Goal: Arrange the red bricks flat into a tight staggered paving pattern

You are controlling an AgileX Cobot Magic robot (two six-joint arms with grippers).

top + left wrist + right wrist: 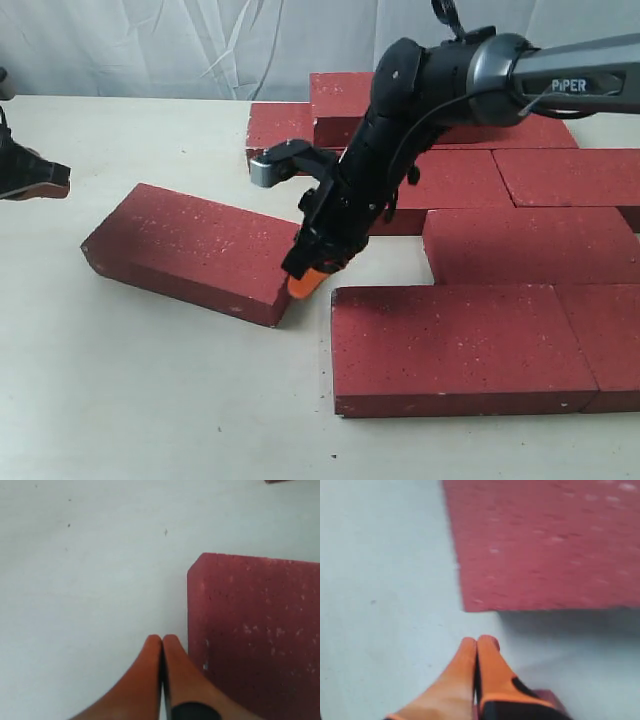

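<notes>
One red brick [190, 250] lies flat and askew at the left, apart from the rest. Several red bricks [460, 345] lie flat in staggered rows on the right. My right gripper [307, 283] is shut with nothing in it. Its orange tips point down at the gap between the loose brick's right end and the front brick. In the right wrist view the shut gripper [479, 641] sits just short of a brick's corner [545, 545]. My left gripper [30, 175] is at the far left edge. Shut and holding nothing, the left gripper [161, 639] sits beside a brick's end [255, 630].
The pale table [150, 400] carries everything. The paved rows reach back to a brick [340, 95] near the white curtain and run off the right edge [615, 340]. The right arm [430, 90] stretches over the middle rows.
</notes>
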